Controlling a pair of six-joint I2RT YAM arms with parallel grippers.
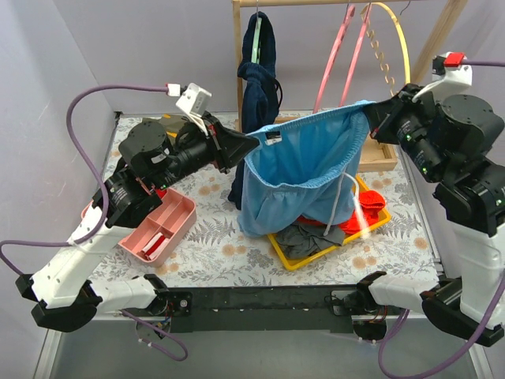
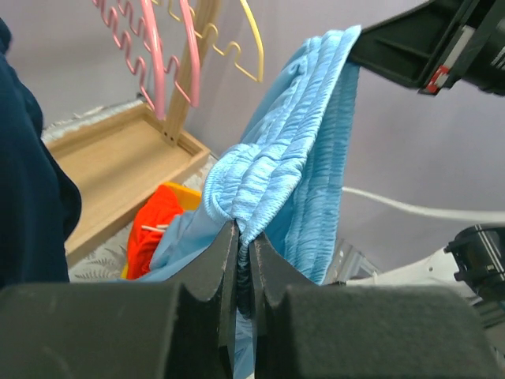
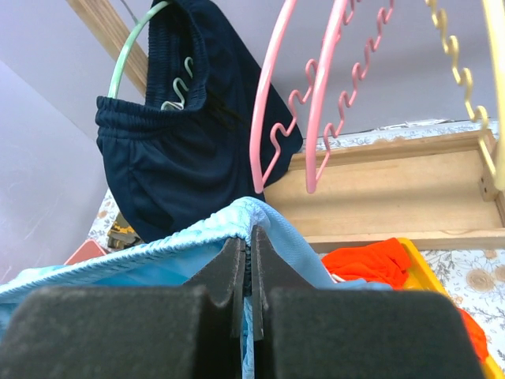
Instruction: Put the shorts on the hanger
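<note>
The light blue shorts (image 1: 296, 178) hang in the air, stretched by the waistband between both grippers, with a white drawstring dangling below. My left gripper (image 1: 246, 144) is shut on the waistband's left end (image 2: 252, 189). My right gripper (image 1: 369, 114) is shut on the waistband's right end (image 3: 252, 217). The yellow hanger (image 1: 398, 39) hangs from the wooden rack at the back right, just above and behind the right gripper. It also shows in the left wrist view (image 2: 251, 35) and the right wrist view (image 3: 465, 79).
Two pink hangers (image 1: 343, 51) hang left of the yellow one. A dark navy garment (image 1: 256, 71) hangs on a pale green hanger (image 3: 126, 55). Orange-red shorts (image 1: 367, 209) and grey cloth lie in a yellow tray (image 1: 288, 257). A pink tray (image 1: 162, 225) sits at left. The rack's wooden base (image 1: 379, 154) is behind.
</note>
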